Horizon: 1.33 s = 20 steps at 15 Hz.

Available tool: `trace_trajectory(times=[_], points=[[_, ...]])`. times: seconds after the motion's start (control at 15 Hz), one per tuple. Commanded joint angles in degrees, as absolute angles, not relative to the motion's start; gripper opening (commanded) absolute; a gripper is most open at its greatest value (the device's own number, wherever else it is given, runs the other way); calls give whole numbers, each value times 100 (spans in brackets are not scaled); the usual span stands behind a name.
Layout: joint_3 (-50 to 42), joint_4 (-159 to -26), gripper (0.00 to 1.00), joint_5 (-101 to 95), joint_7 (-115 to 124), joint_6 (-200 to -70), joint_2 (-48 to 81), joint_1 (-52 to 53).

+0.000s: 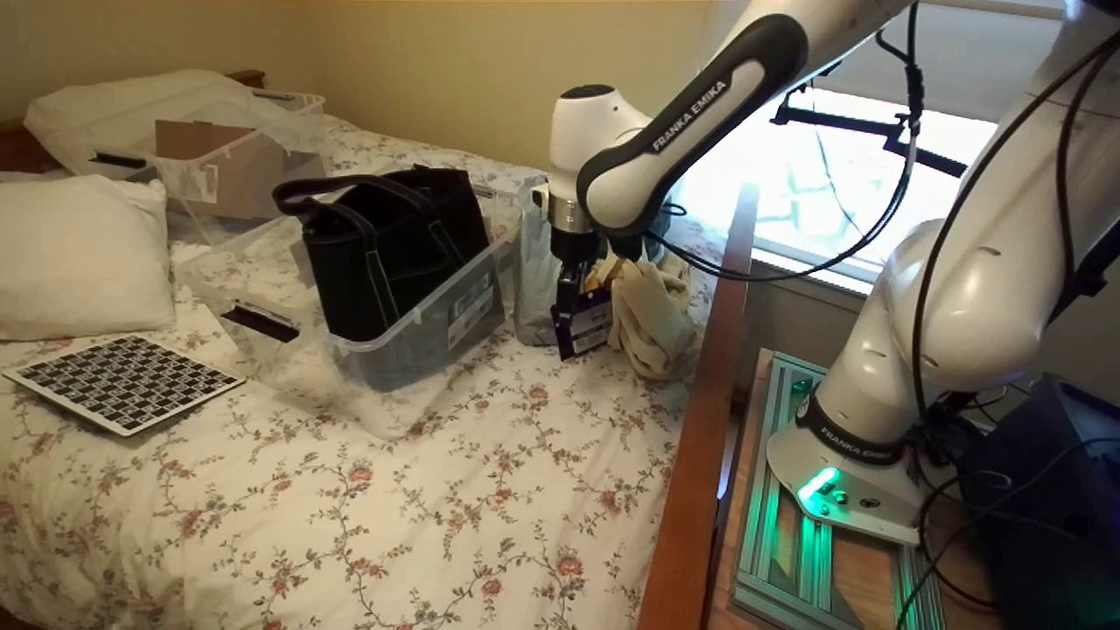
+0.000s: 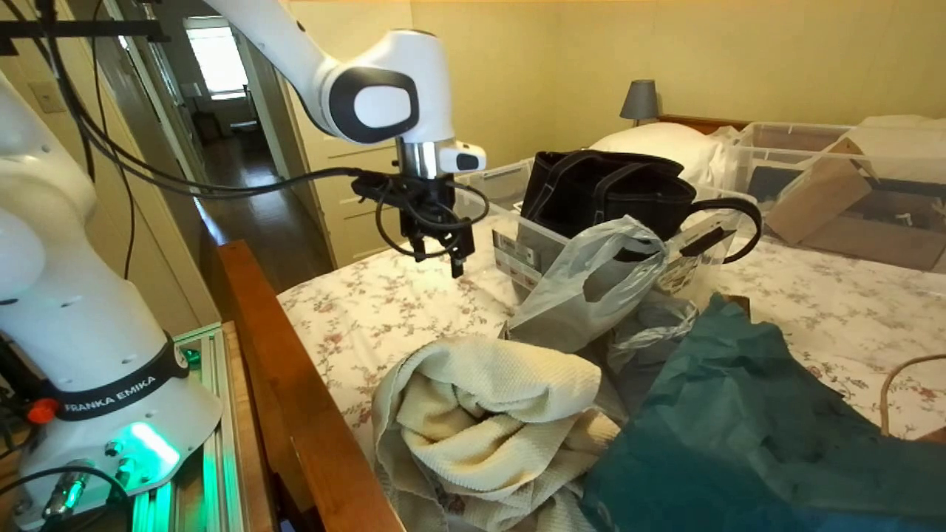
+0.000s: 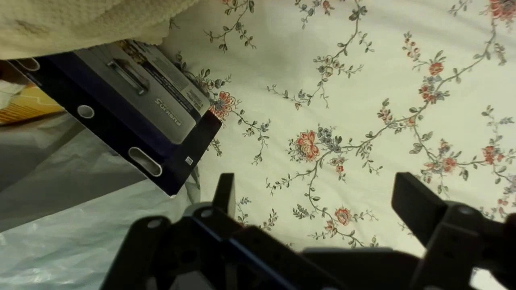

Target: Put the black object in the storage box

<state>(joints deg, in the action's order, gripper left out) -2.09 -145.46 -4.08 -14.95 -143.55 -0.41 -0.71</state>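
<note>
While wide-jawed, gripper empty above bedspread

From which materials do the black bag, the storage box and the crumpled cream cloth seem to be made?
Black bag: probably matt woven fabric, perhaps canvas; pale stitching shows on its side.
Storage box: apparently smooth, slightly glossy plastic; flowered bedding shows through its walls.
Cream cloth: soft, matt textile, with a ribbed surface and loose folds; its fibre is unclear.
</note>
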Motion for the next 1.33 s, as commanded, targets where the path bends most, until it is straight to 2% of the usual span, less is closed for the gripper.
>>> trace_trajectory(times=[0.0, 0.33, 0.67, 1.27], points=[[-184, -14501, 100, -409, -1503, -14410, 146, -110], [-174, -14550, 100, -686, -1515, -14535, 64, -89], [-312, -14157, 100, -1769, -1655, -14941, 768, -204], [-508, -13298, 100, -2287, -2302, -15011, 1876, -401]])
